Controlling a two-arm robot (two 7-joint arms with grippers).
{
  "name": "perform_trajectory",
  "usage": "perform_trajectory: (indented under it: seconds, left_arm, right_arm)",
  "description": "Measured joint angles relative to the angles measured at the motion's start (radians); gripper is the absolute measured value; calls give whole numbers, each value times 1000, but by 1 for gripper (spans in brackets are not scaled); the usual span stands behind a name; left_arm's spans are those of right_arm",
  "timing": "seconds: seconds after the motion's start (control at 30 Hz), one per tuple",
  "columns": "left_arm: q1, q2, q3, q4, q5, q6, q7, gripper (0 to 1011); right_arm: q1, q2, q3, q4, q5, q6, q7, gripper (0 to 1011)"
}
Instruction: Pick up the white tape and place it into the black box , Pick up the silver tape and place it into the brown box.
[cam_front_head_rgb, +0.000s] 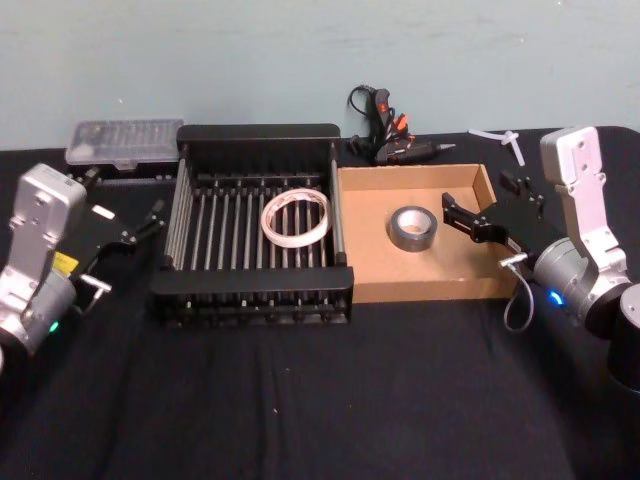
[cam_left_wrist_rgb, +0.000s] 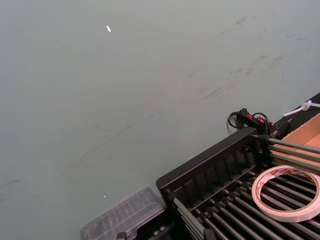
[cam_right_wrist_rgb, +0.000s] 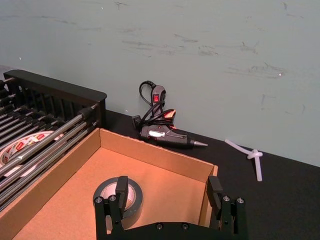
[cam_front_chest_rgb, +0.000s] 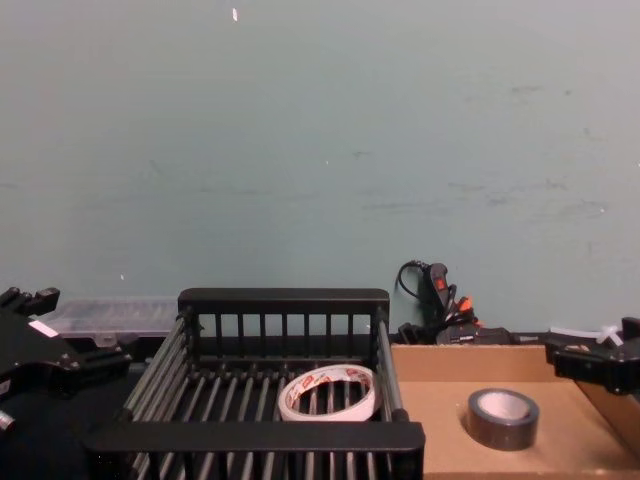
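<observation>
while spread wide with nothing between its fingers, right gripper (cam_front_head_rgb: 468, 217) poised over the right edge of the brown box (cam_front_head_rgb: 370, 284), fingertips aimed inward toward the silver tape (cam_front_head_rgb: 413, 229); same open fingers (cam_right_wrist_rgb: 121, 186) seen from the right wrist, one above the roll and the other above the box's right wall, neither touching anything. left gripper (cam_front_head_rgb: 140, 228) off the left side of the black box (cam_front_head_rgb: 250, 298), near the bench's left edge, fingers parted and holding nothing, apart from the crate. silver tape lying flat on the cardboard floor, a little left of the tray's middle, clear of every wall (cam_front_chest_rgb: 503, 418). white tape (cam_front_head_rgb: 297, 217) lying flat on the bars in the right half of the black box, near the wall shared with the tray, red print visible on the inner face (cam_left_wrist_rgb: 286, 193). black box and brown box side by side, touching, black on the left, both toward the back of the bench (cam_front_head_rgb: 300, 420). behind them, at the back edge: glue gun (cam_front_head_rgb: 388, 130) with coiled cord between the two boxes, clear plastic case (cam_front_head_rgb: 122, 144) behind the crate's left corner, white glue sticks (cam_right_wrist_rgb: 247, 156) crossed near the back right corner.
</observation>
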Motion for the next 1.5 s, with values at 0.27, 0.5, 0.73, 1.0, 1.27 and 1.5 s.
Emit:
perform_trajectory:
  seconds: [0.27, 0.5, 0.73, 1.0, 1.27, 1.5]
  left_arm:
    - [0, 0, 0, 0, 0, 0, 0, 1001]
    - [0, 0, 0, 0, 0, 0, 0, 1001]
    - [0, 0, 0, 0, 0, 0, 0, 1001]
    - [0, 0, 0, 0, 0, 0, 0, 1001]
    - [0, 0, 0, 0, 0, 0, 0, 1001]
    - [0, 0, 0, 0, 0, 0, 0, 1001]
  right_arm:
    - [0, 0, 0, -1, 0, 0, 0, 1002]
    - [0, 0, 0, -1, 0, 0, 1, 1002]
    - [0, 0, 0, -1, 0, 0, 1, 1002]
    - [0, 0, 0, -1, 0, 0, 1, 1002]
    - [0, 0, 0, -1, 0, 0, 1, 1002]
    - [0, 0, 0, -1, 0, 0, 1, 1002]
